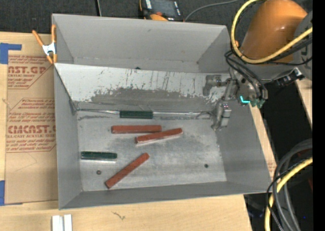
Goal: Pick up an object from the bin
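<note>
Low by the right wall of the bin: gripper, released or clenched cannot tell. Nearest, mid-floor, a red stick lying left-right. Three red in all, one slanting; two green sticks, both left-right

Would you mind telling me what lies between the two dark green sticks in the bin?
In the camera view, the left end of the upper red-brown stick lies between the back dark green stick and the front-left dark green stick.

A single camera looks down on the whole bin from above, tilted toward its far wall
</note>
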Robot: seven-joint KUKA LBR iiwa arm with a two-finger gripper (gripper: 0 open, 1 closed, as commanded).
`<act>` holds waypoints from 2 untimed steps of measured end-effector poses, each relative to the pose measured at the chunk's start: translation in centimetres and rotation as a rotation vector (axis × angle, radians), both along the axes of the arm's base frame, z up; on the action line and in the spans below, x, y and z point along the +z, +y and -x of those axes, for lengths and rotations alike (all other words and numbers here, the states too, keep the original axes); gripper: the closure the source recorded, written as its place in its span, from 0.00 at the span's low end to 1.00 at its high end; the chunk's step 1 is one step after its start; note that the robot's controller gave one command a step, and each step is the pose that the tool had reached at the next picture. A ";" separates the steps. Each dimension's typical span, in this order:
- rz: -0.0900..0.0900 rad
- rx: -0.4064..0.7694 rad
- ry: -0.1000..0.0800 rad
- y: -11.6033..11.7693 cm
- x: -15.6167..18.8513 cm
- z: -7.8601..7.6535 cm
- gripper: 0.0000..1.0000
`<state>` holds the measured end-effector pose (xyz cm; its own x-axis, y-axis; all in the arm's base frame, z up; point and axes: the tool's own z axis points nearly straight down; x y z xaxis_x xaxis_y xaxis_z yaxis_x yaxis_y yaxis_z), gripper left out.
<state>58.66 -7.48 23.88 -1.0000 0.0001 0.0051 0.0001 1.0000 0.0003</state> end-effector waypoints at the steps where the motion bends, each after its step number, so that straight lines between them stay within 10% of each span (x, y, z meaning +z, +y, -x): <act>1: -0.003 0.216 -0.001 5.7 -9.4 0.8 0.00; 2: -0.004 0.402 -0.002 12.3 -17.1 -0.2 0.00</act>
